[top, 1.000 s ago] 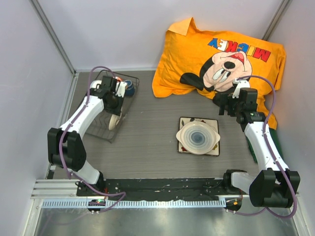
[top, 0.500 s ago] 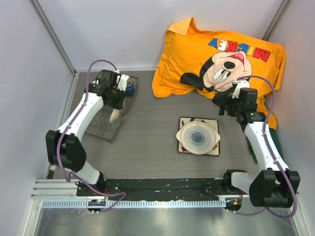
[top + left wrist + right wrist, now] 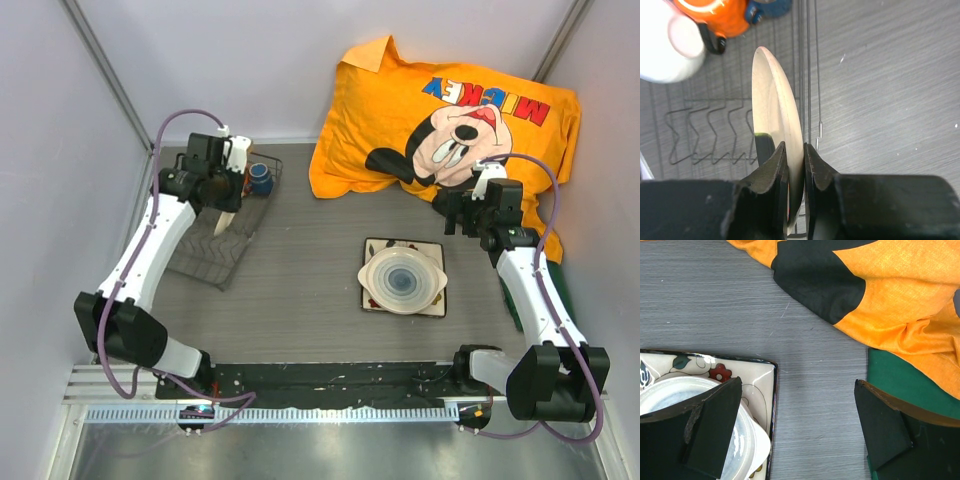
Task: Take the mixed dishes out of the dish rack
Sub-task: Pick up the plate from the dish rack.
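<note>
The step in hand is lifting the cream round bowl (image 3: pixel 771 95) out of the dish rack (image 3: pixel 207 255). The left gripper (image 3: pixel 794 157) is clamped on its rim, and the bowl is held on edge at the rack's right side; whether it touches the wires I cannot tell. The orange mug (image 3: pixel 710 12), small white bowl (image 3: pixel 665 45) and dark-blue cup (image 3: pixel 770 6) sit in the rack beyond. The right gripper (image 3: pixel 796 390) hangs empty, jaws wide apart, beside the square flowered plate (image 3: pixel 756 375) on the table (image 3: pixel 300 290). Next, the bowl likely travels to the table
</note>
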Action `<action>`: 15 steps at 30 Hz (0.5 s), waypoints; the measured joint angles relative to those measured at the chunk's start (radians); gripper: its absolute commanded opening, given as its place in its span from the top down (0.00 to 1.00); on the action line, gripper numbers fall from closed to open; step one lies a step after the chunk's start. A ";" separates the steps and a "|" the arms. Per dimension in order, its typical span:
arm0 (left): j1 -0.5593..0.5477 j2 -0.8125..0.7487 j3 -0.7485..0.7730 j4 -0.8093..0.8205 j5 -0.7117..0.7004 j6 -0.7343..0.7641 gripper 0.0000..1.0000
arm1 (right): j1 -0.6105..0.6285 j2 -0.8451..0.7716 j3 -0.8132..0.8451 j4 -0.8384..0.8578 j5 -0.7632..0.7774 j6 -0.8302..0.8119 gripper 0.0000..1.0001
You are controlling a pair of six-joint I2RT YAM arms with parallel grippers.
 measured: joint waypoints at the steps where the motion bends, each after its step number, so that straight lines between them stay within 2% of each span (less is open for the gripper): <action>1: 0.000 -0.008 0.011 -0.003 -0.001 0.000 1.00 | 0.000 0.000 0.000 0.000 0.000 0.000 0.02; 8: 0.002 -0.050 0.071 -0.019 0.006 0.000 1.00 | 0.001 0.005 0.000 0.000 0.000 0.000 0.02; 15: -0.002 -0.078 0.082 -0.022 0.081 0.000 1.00 | 0.001 0.005 0.000 -0.001 0.000 0.000 0.02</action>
